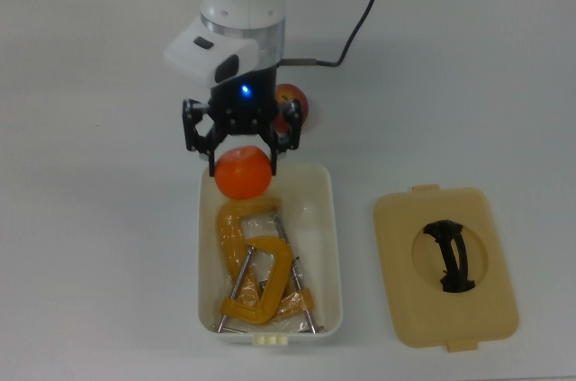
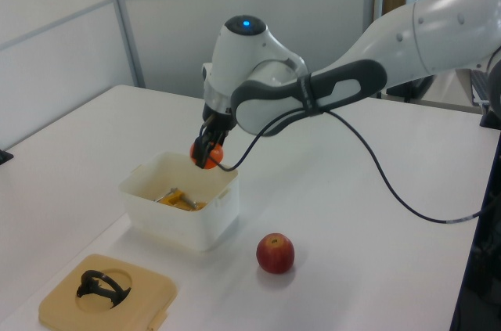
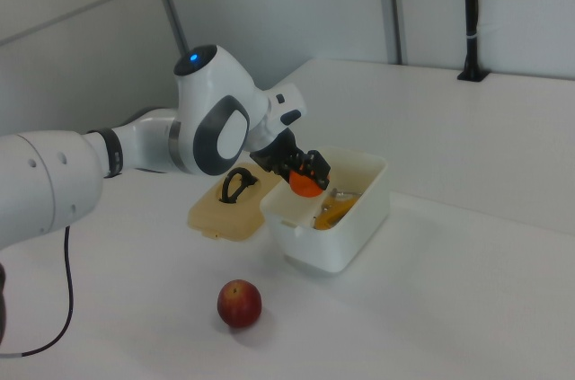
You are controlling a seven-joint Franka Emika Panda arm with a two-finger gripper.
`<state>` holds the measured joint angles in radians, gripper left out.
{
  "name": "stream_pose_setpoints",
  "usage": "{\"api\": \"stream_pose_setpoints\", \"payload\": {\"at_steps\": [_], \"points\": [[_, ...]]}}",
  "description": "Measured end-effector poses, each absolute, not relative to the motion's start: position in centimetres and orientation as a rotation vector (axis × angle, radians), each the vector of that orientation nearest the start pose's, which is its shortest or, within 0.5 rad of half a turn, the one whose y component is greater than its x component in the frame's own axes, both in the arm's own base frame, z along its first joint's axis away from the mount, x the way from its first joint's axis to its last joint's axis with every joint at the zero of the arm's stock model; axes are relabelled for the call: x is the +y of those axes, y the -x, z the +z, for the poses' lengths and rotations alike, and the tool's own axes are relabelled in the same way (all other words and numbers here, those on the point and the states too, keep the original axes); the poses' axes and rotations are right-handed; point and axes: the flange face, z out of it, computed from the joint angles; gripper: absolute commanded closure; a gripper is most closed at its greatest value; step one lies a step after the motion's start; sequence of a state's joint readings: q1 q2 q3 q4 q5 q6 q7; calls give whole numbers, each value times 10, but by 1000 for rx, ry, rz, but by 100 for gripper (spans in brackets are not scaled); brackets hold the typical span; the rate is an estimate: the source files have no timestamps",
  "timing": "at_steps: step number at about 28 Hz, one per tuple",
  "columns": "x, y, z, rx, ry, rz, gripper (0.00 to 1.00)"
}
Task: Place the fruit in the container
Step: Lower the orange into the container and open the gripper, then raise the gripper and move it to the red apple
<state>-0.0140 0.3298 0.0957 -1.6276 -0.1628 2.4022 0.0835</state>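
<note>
My gripper (image 1: 241,149) (image 2: 208,149) (image 3: 305,172) is shut on the bright orange fruit (image 1: 243,173) (image 2: 208,156) (image 3: 307,184), holding it in the air over the end of the white tub (image 1: 322,219) (image 2: 215,217) (image 3: 355,236) nearest the apple. The dark red apple (image 1: 295,100) (image 2: 275,253) (image 3: 239,303) rests on the table just outside that end; in the top view the arm hides part of it. Orange-yellow metal clamps (image 1: 256,259) (image 2: 178,199) (image 3: 335,209) lie inside the tub.
A flat tan lid (image 1: 445,266) (image 2: 106,294) (image 3: 225,205) with a black handle lies on the white table (image 1: 90,246), at the top view's right of the tub. A black cable (image 1: 360,12) trails from the arm.
</note>
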Motion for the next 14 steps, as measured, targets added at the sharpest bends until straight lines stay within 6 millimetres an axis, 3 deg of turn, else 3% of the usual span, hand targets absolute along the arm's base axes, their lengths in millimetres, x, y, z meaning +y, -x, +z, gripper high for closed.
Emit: {"api": "stream_pose_setpoints", "payload": {"at_steps": [1,2,7,14], "points": [[50,-693,475,-129,3115,-739,26],[53,-695,471,-129,3108,-751,0],[58,-701,451,-73,3100,-750,0],[61,-692,457,123,3130,-595,0]]}}
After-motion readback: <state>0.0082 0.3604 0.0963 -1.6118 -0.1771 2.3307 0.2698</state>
